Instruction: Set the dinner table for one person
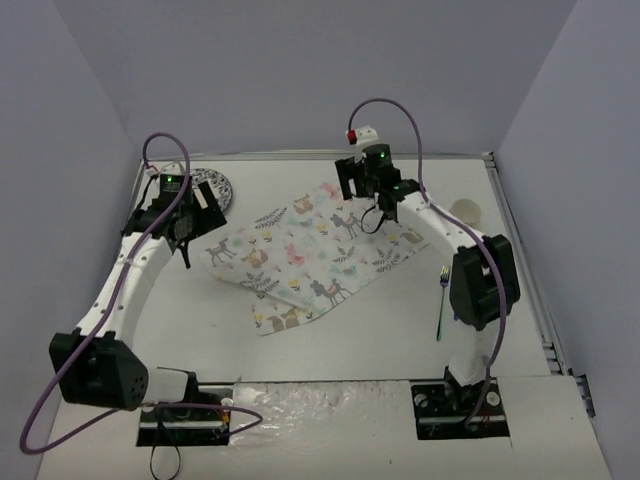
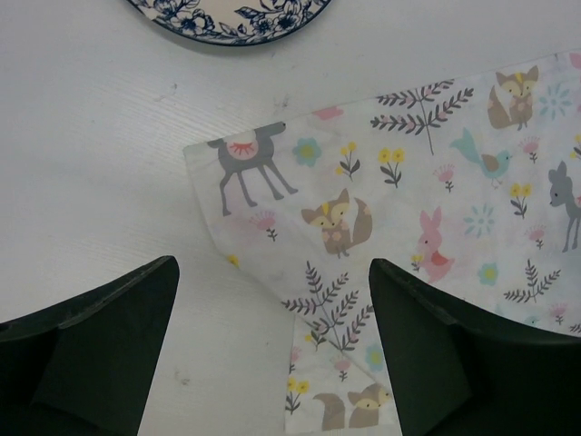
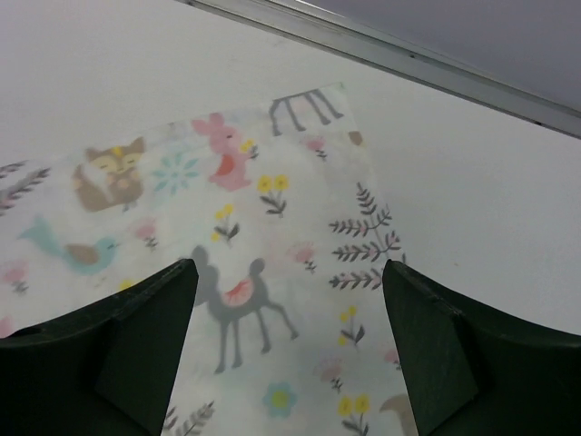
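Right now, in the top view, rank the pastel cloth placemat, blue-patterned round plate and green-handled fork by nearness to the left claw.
1. Cloth placemat, corner beneath the left claw.
2. Blue-patterned plate, just beyond it.
3. Green-handled fork, far right.

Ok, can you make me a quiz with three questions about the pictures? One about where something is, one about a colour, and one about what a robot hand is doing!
1. Where is the fork?
A) on the bare table, right of the placemat
B) on the placemat
C) on the floor

2. What colour is the flower pattern on the plate?
A) red
B) blue
C) green

3. What is the left gripper doing?
A) shut on the placemat
B) shut on the fork
C) open, holding nothing

Answers:
1. A, the top view shows it lying off the cloth.
2. B, the left wrist view shows dark blue flowers on the rim.
3. C, its fingers stand apart above the placemat's corner.
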`<state>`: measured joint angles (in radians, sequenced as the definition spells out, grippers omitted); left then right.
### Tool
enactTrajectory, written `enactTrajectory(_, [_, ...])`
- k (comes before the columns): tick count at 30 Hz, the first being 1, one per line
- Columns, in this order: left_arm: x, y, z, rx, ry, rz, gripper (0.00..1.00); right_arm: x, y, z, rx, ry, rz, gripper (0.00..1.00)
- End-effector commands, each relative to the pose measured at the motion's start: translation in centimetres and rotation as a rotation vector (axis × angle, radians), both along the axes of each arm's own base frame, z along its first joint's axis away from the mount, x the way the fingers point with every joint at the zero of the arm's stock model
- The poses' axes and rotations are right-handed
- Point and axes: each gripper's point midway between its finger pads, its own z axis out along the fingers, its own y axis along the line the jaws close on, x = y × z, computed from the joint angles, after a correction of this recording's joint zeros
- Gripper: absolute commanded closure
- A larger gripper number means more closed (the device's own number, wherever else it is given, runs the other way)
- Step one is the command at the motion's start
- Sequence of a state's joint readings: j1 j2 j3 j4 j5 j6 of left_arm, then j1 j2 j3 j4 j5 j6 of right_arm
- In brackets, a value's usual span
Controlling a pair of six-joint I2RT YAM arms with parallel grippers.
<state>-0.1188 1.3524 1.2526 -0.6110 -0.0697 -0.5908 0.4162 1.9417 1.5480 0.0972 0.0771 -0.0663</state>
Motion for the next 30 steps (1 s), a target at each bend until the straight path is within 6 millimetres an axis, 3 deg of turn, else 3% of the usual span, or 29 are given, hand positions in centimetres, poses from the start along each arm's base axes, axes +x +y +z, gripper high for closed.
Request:
enactTrajectory(1, [-2.8, 1.6, 0.6, 0.074, 0.029, -0.030, 0.17, -8.9, 7.4, 4.7, 0.110, -0.024, 0.239, 0.20])
enactTrajectory(4, [-3.7, 2.6, 1.1, 0.107, 0.037, -0.034, 0.14, -16.4, 12.6, 1.3, 0.066, 0.071, 0.440, 0.20])
enactTrajectory(5, [-3.9, 3.0, 1.2, 0.117, 0.036, -0.030, 0.12, -16.7, 12.8, 1.1, 0.063, 0.075, 0.448, 0.20])
enactTrajectory(8, [-4.6, 5.1, 1.5, 0.168, 0.028, 0.021, 0.04, -24.0, 17.3, -2.6, 0.008, 0.153, 0.618, 0.21])
enactTrajectory(13, [-6.0, 9.2, 1.2, 0.222, 0.002, 0.167, 0.03, -30.4, 21.4, -5.9, -0.050, 0.210, 0.771, 0.26])
enactTrajectory(19, [-7.1, 11.6, -0.8, 0.239, -0.008, 0.275, 0.03, -34.7, 25.0, -8.4, -0.102, 0.232, 0.871, 0.30])
enactTrajectory(23, [-7.8, 12.6, -1.3, 0.270, 0.014, 0.303, 0.03, -35.2, 26.2, -10.7, -0.141, 0.254, 0.885, 0.33])
enactTrajectory(30, [-7.8, 12.6, -1.4, 0.273, 0.008, 0.306, 0.03, -34.9, 26.2, -13.8, -0.198, 0.286, 0.872, 0.44])
